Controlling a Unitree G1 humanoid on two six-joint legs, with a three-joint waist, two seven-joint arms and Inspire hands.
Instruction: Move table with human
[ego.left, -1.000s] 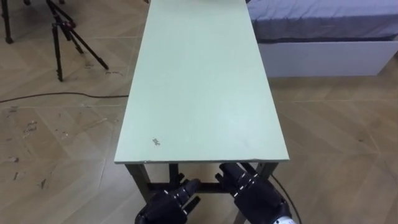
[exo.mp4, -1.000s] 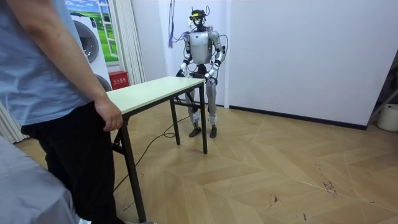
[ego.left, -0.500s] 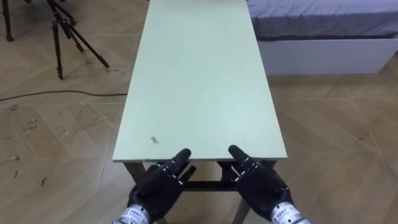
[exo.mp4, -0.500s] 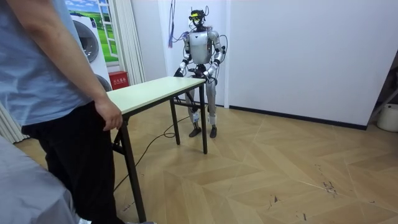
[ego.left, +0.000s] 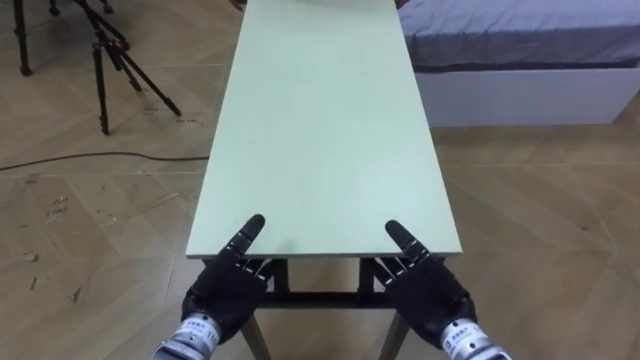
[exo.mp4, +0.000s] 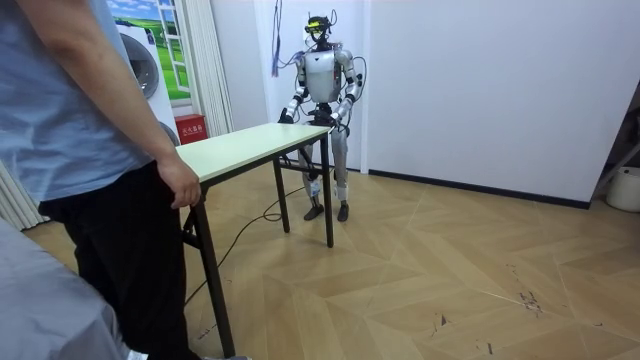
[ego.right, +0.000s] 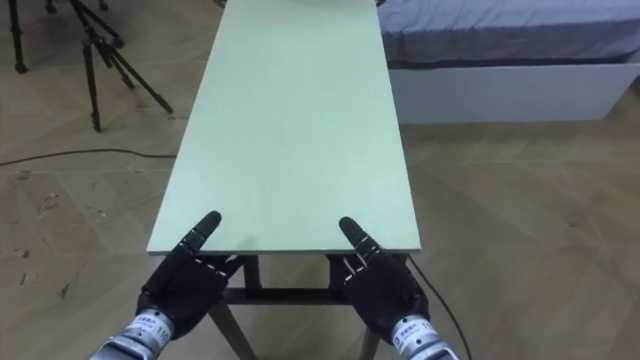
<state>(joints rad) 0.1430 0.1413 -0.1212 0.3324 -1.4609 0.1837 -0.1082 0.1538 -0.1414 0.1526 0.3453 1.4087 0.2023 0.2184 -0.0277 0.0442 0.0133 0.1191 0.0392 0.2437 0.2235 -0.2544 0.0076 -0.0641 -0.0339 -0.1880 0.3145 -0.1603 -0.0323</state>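
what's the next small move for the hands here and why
Probably curl both hands onto the near edge of the table. The left hand and right hand are open at that edge, fingers straight, tips overlapping the tabletop, gripping nothing yet. In the room view the person's hand is at the far end, so a firm hold likely comes before any lift.

table (ego.left: 320, 120) 1 | hands 2: left hand (ego.left: 225, 288), right hand (ego.left: 428, 293) | person (exo.mp4: 80, 150) 1 | bed (ego.left: 520, 35) 1

The far end of the bench (ego.left: 320, 100) runs off the top edge; the person (exo.mp4: 70, 110) and tripod (ego.left: 99, 70) are cut off too
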